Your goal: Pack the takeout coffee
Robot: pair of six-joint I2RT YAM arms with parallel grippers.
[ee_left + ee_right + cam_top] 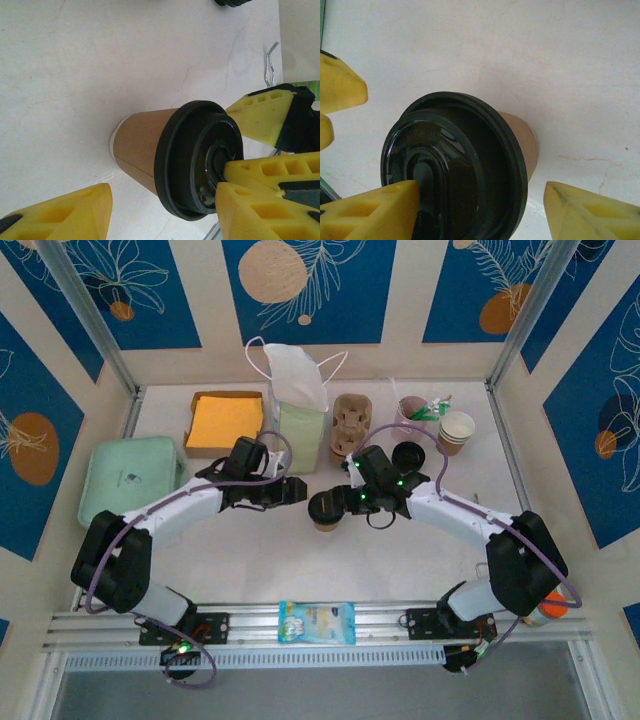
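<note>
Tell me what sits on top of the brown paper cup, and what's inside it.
A round black lid caps the brown paper cup. The lid covers the opening, so the contents cannot be seen.

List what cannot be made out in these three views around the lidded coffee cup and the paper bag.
- Coffee cup contents: all views, hidden by the black lid.
- Paper bag interior: top view, covered by its crumpled white top.
- Lid's near rim: right wrist view, cut off by the bottom edge.
- Orange object: top view, mostly behind the right arm; too small to identify.
</note>
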